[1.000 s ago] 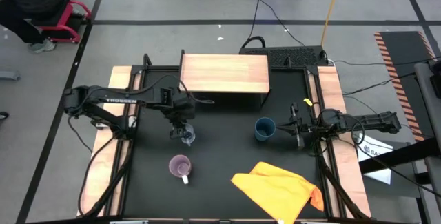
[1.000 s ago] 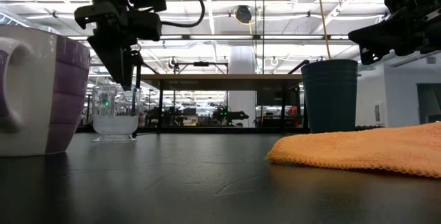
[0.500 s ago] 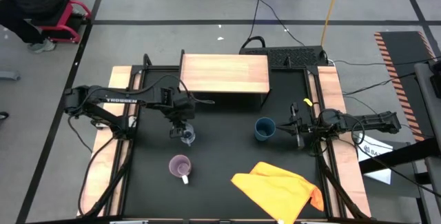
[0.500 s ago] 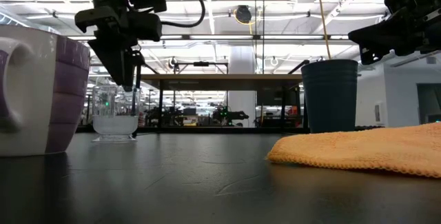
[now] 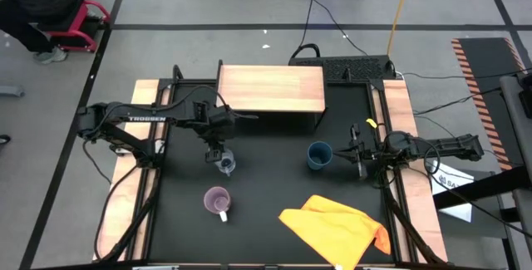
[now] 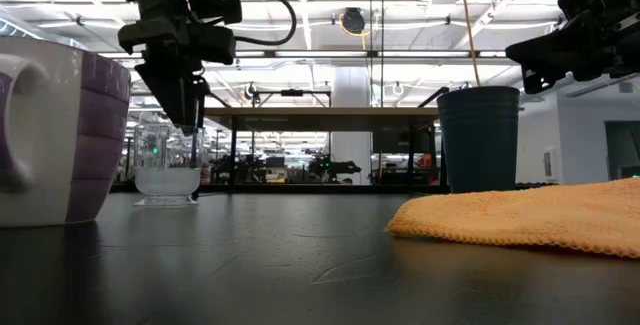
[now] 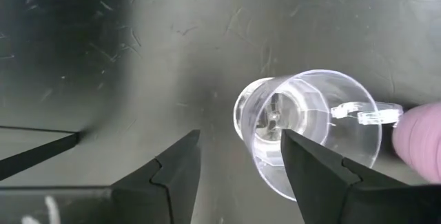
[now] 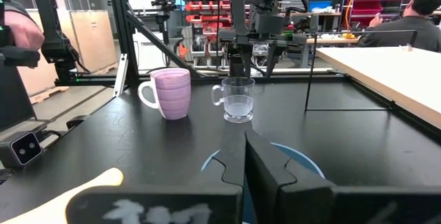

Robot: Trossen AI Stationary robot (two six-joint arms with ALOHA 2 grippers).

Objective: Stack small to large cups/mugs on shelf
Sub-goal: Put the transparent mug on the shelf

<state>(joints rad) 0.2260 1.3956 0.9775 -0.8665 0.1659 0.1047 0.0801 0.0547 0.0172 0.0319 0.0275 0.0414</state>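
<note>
A tiny clear glass (image 5: 225, 166) (image 7: 306, 124) stands upright on the black table. My left gripper (image 5: 218, 150) (image 7: 240, 138) hangs open just above it, pointing steeply down, a little to the glass's far left; the glass's rim lies past one finger (image 7: 310, 172). The light purple mug (image 5: 217, 200) (image 8: 172, 94) stands nearer the front edge. The dark blue cup (image 5: 319, 155) (image 6: 480, 140) stands right of centre. My right gripper (image 5: 352, 155) (image 8: 244, 158) rests level and shut beside the cup, apart from it. The shelf (image 5: 270, 89) stands at the far edge.
A yellow cloth (image 5: 337, 228) (image 6: 530, 215) lies crumpled at the front right. Pale wooden rails (image 5: 133, 195) run along both sides of the table. A black box with cables (image 5: 353, 66) sits behind the shelf's right end. A person (image 5: 33, 8) is on the floor at far left.
</note>
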